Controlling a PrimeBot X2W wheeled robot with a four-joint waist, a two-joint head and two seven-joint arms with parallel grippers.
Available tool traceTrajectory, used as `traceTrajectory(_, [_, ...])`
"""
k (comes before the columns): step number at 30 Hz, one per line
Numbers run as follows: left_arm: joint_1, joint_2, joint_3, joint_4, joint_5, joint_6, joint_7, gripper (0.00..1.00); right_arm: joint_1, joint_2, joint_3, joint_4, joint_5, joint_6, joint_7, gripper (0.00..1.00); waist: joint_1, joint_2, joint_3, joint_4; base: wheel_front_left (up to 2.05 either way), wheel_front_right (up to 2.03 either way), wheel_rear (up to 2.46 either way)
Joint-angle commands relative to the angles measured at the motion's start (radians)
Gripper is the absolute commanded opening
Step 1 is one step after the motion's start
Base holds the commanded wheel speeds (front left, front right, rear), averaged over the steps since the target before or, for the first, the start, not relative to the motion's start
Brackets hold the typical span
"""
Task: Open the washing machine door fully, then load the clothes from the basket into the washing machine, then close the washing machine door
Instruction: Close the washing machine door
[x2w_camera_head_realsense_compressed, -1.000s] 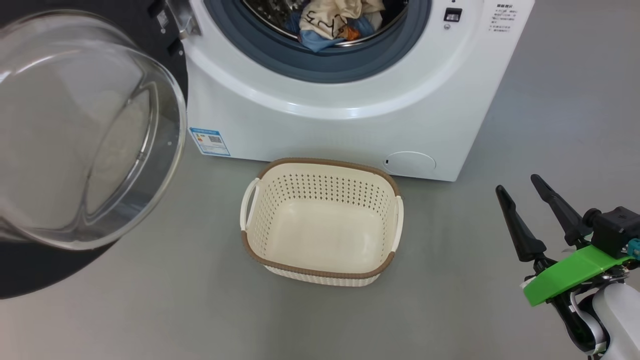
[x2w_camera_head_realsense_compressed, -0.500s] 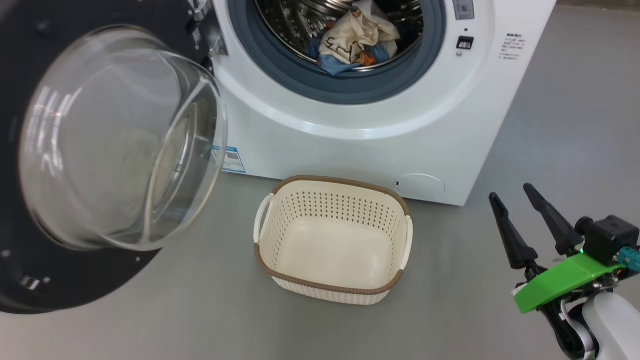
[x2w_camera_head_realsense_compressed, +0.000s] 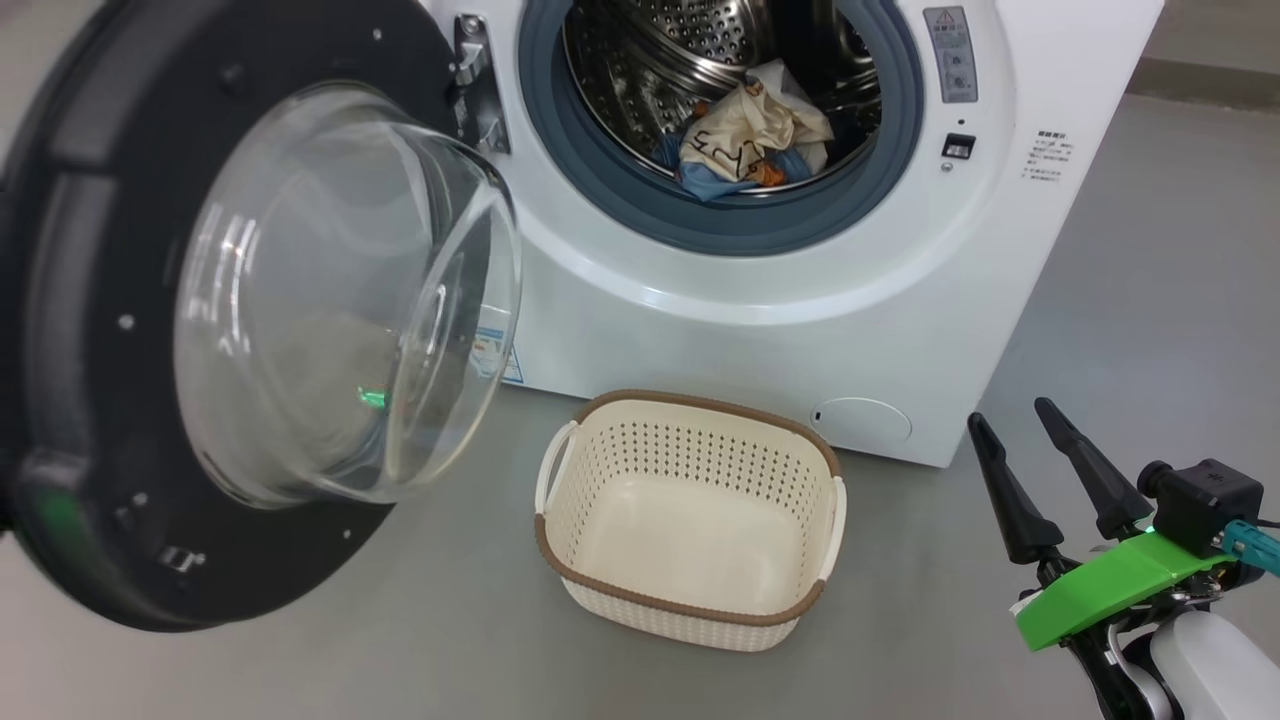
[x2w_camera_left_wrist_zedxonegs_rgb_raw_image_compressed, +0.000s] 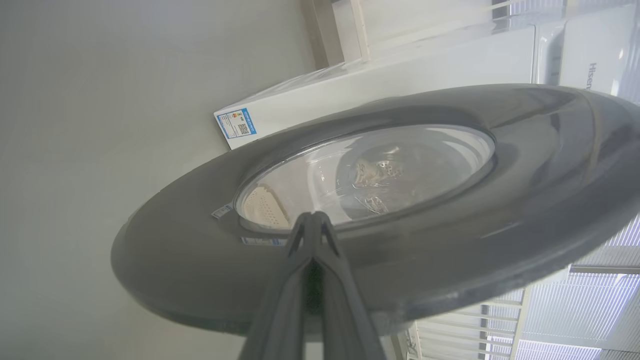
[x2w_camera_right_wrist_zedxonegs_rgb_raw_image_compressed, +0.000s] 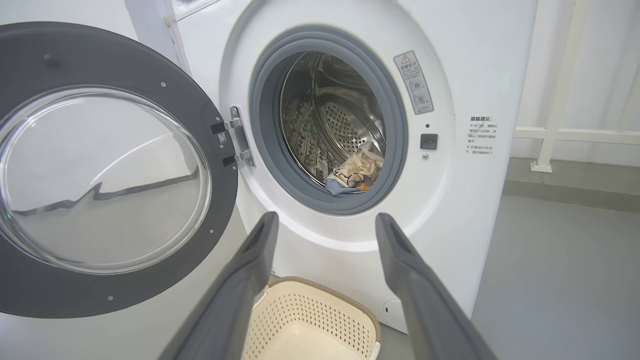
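The white washing machine (x2w_camera_head_realsense_compressed: 760, 330) stands with its round black washing machine door (x2w_camera_head_realsense_compressed: 100, 200) swung out to the left, glass bowl facing me. The clothes (x2w_camera_head_realsense_compressed: 750, 140), cream and blue, lie inside the steel drum. On the floor in front sits the cream basket (x2w_camera_head_realsense_compressed: 690, 405), with nothing in it. My right gripper (x2w_camera_head_realsense_compressed: 1008, 412) is open and holds nothing, low at the right, apart from the basket; in the right wrist view it (x2w_camera_right_wrist_zedxonegs_rgb_raw_image_compressed: 326, 220) points at the drum opening. My left gripper (x2w_camera_left_wrist_zedxonegs_rgb_raw_image_compressed: 311, 216) is shut, its tips at the door's (x2w_camera_left_wrist_zedxonegs_rgb_raw_image_compressed: 450, 240) outer black ring just below the window.
Grey floor surrounds the machine and basket. A round white hatch (x2w_camera_head_realsense_compressed: 862, 420) sits low on the machine's front. A white rail (x2w_camera_right_wrist_zedxonegs_rgb_raw_image_compressed: 550, 135) runs along the wall to the machine's right. The white washing machine stands behind the door in the left wrist view.
The whole head picture has shifted down and to the right, so the camera has moved; more of the door and drum shows now. The right gripper stays open at the lower right.
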Motion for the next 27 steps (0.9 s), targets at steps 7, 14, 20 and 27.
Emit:
traceTrajectory(7, [0.067,-0.017,-0.013,-0.153,-0.023,-0.004,0.081,0.00,0.013,0.000,0.012,-0.020,0.004,0.004,-0.008,1.00,0.0000,-0.0001,-0.020,0.001,0.00,0.00,0.00])
traceTrajectory(14, [0.135,-0.075,-0.021,-0.307,-0.055,0.032,0.136,0.00,0.022,0.011,0.004,-0.024,0.006,0.004,-0.008,1.00,0.0000,-0.0001,-0.029,-0.023,0.00,0.00,0.00])
traceTrajectory(20, [0.207,-0.128,-0.041,-0.472,-0.078,0.079,0.192,0.00,0.029,0.019,-0.002,-0.026,0.006,0.004,-0.008,1.00,0.0000,-0.0001,-0.030,-0.048,0.00,0.00,0.00])
traceTrajectory(27, [0.274,-0.185,-0.072,-0.655,-0.085,0.143,0.224,0.00,0.032,0.023,-0.006,-0.026,0.006,0.004,-0.008,1.00,0.0000,-0.0001,-0.031,-0.077,0.00,0.00,0.00])
